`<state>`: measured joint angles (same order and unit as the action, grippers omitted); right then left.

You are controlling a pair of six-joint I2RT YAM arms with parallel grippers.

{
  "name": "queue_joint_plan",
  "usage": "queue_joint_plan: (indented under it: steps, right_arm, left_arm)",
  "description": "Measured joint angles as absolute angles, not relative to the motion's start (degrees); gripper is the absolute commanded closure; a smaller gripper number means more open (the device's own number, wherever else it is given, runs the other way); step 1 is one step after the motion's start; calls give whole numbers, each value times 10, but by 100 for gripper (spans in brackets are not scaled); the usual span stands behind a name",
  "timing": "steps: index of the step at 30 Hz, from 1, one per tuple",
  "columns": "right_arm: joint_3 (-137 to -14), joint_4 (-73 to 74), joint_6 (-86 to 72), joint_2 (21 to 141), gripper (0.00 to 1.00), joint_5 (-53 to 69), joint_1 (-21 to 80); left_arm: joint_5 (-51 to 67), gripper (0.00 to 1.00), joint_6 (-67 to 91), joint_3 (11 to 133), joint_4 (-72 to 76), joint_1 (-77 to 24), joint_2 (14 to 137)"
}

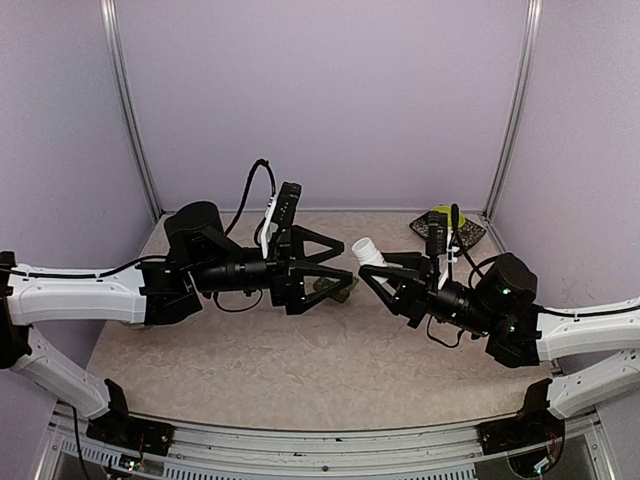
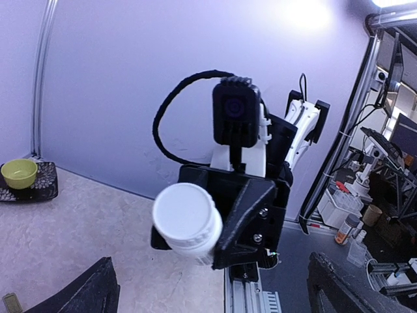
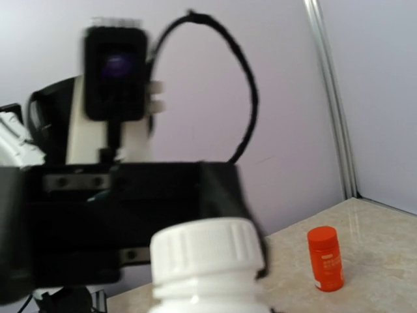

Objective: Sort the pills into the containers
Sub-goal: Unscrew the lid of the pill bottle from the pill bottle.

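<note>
A: The right gripper [image 1: 378,268] is clenched on the white pill bottle [image 1: 366,249]. The bottle's cap [image 3: 207,251] points toward the left gripper [image 1: 349,263], whose jaws stand wide with nothing between them.
B: So the step is opening the bottle, I think. Where are the containers [image 1: 333,287]?
A: On the table [image 1: 300,370], just under the left gripper. Next, the left jaws must close around the cap and twist.
</note>
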<state>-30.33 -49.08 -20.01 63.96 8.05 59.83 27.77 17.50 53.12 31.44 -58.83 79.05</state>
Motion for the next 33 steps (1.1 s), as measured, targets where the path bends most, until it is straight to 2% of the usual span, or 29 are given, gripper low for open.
queue_joint_plan:
  steps: [7, 14, 27, 33]
  right_arm:
    - [-301, -491, -190, 639, 94, 113, 598]
    - [-301, -490, -189, 640, 94, 132, 598]
    - [-301, -480, -189, 651, 94, 144, 598]
    - [-301, -479, -190, 651, 95, 144, 598]
  left_arm:
    - [276, 7, 160, 587, 240, -582, 801]
    - [295, 19, 155, 604, 216, -582, 814]
    - [300, 22, 152, 605, 205, -582, 825]
    - [300, 29, 151, 605, 205, -582, 825]
